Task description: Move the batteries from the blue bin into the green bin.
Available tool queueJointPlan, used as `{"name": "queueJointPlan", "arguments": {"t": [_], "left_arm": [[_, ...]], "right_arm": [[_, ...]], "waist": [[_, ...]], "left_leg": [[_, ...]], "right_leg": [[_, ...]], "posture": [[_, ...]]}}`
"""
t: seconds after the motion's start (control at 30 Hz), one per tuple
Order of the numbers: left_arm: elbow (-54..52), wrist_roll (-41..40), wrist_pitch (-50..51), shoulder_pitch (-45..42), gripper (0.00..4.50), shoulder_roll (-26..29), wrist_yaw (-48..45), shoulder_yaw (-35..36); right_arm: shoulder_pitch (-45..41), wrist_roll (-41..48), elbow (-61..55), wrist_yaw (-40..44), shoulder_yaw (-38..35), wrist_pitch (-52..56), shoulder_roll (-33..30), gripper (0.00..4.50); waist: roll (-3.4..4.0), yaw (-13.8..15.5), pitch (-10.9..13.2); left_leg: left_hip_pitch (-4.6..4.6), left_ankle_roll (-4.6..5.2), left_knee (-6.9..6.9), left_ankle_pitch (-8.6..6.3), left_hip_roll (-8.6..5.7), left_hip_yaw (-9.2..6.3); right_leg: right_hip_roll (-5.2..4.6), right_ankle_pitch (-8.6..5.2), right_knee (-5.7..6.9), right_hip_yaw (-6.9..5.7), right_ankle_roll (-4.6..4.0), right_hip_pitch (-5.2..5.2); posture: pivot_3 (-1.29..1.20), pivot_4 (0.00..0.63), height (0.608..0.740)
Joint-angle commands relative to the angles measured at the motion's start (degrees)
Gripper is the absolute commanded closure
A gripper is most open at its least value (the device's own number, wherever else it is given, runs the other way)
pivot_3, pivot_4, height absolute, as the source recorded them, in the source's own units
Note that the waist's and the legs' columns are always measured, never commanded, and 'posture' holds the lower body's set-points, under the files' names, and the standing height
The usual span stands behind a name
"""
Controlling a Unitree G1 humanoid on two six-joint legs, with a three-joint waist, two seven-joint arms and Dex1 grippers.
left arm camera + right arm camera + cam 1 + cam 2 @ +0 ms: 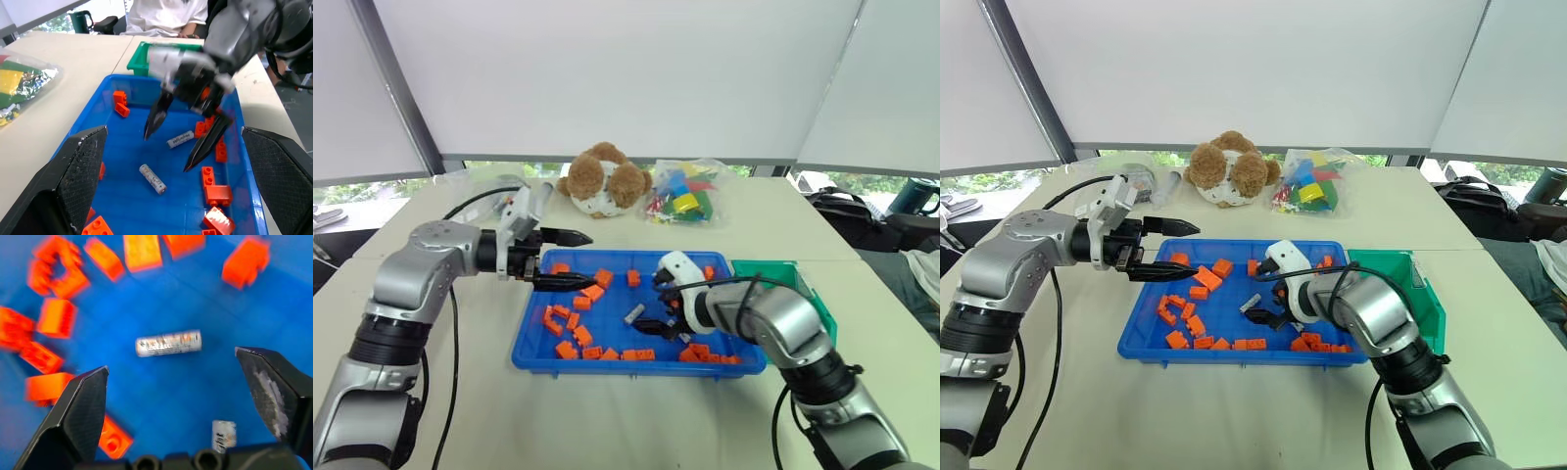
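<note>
The blue bin [626, 365] lies in the middle of the table with orange bricks [570, 328] scattered in it. Two batteries lie on its floor: one [168, 343] straight ahead between my right fingers, another [224, 434] close under the hand. Both batteries [180, 140] [152, 178] also appear in the left wrist view. My right gripper [656, 304] is open just above them, tilted down, holding nothing. My left gripper [572, 259] hangs open and empty over the bin's back left edge, pointing right. The green bin [773, 270] stands against the blue bin's right side.
A brown plush bear [604, 178] and a clear bag of coloured toys [683, 193] sit at the back of the table. A second clear bag [480, 182] lies at the back left. A person in a white shirt [166, 14] sits beyond the table's right end.
</note>
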Motion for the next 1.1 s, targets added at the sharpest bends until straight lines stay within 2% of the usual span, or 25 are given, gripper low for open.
{"name": "queueJointPlan", "arguments": {"t": [0.03,0.33,0.57,0.6,0.63,0.73,0.87,0.93,1.03,1.1], "left_arm": [[-2.1,-0.7,0.4,0.0,0.0,1.0,0.6,1.7],[-3.0,-1.3,1.3,0.3,0.0,1.0,1.3,1.7],[-3.3,-1.7,1.9,0.1,0.0,0.9,1.6,1.6],[-3.4,-1.7,1.9,0.0,0.0,0.9,1.7,1.6],[-3.4,-1.7,1.9,0.0,0.0,0.9,1.7,1.6],[-3.4,-1.7,1.8,0.1,0.0,0.8,1.7,1.5],[-3.4,-1.8,1.8,0.3,0.0,0.7,1.8,1.5],[-3.6,-1.9,1.8,0.4,0.0,0.6,1.8,1.4],[-4.0,-2.3,2.1,0.7,0.0,0.6,1.9,1.5],[-3.7,-2.2,1.9,0.8,0.0,0.4,1.7,1.4]], "right_arm": [[-1.4,-1.8,2.0,-0.7,0.9,-2.8,1.6,0.02],[-2.7,-5.2,8.0,-0.9,3.9,-6.6,5.5,0.02],[-2.7,-7.3,8.8,-0.2,6.1,-7.5,5.8,0.02],[-2.6,-7.4,8.7,-0.1,6.2,-7.5,5.8,0.52],[-2.6,-7.6,8.6,0.0,6.1,-7.4,5.9,0.77],[-2.5,-7.9,8.5,0.1,5.9,-7.2,6.1,2.3],[-4.0,-7.7,7.8,0.0,3.7,-6.0,6.3,2.3],[-7.1,-7.9,8.0,-2.0,-2.8,-4.1,5.1,2.3],[-9.7,-7.9,3.7,-1.3,-11.4,-1.1,-3.4,2.3],[-8.5,-7.6,0.5,1.5,-14.6,-0.9,-12.4,2.3]], "waist": [[0.0,-0.1,0.0],[0.0,-0.4,0.0],[0.0,-0.4,0.0],[0.0,-0.4,0.0],[0.0,-0.4,0.0],[0.0,-0.4,0.0],[0.0,-0.4,0.0],[0.0,-0.3,0.0],[0.05,0.5,0.0],[0.03,1.5,0.0]], "left_leg": [[0.0,0.0,0.0,0.0,0.0,-0.01],[0.01,0.0,-0.01,0.0,0.0,-0.02],[0.01,-0.01,-0.01,0.0,0.0,-0.03],[0.01,-0.01,-0.01,0.0,0.01,-0.03],[0.01,-0.01,-0.01,0.0,0.01,-0.03],[0.01,-0.01,-0.01,0.0,0.01,-0.03],[0.01,-0.01,-0.01,0.0,0.0,-0.03],[0.01,-0.01,-0.01,0.0,0.01,-0.03],[-0.03,-0.03,0.0,0.01,-0.01,-0.02],[-0.03,-0.02,-0.01,0.01,-0.04,0.03]], "right_leg": [[0.0,0.0,0.0,0.0,0.0,0.0],[0.02,0.0,0.01,-0.02,0.0,0.0],[0.01,0.0,0.02,-0.02,0.0,0.0],[0.01,0.0,0.02,-0.02,0.0,0.0],[0.01,0.0,0.02,-0.02,0.0,0.0],[0.02,0.0,0.02,-0.02,0.0,0.0],[0.02,0.0,0.02,-0.02,0.0,0.0],[0.01,0.0,0.02,-0.02,0.0,0.0],[-0.03,0.0,0.0,-0.03,0.0,0.0],[-0.08,0.0,-0.04,-0.03,0.01,0.0]], "posture": [[0.0,0.15,0.733],[0.0,0.15,0.733],[0.0,0.15,0.733],[0.0,0.15,0.733],[0.0,0.15,0.733],[0.0,0.15,0.733],[0.0,0.15,0.733],[0.0,0.15,0.733],[0.0,0.15,0.733],[0.0,0.15,0.733]]}}
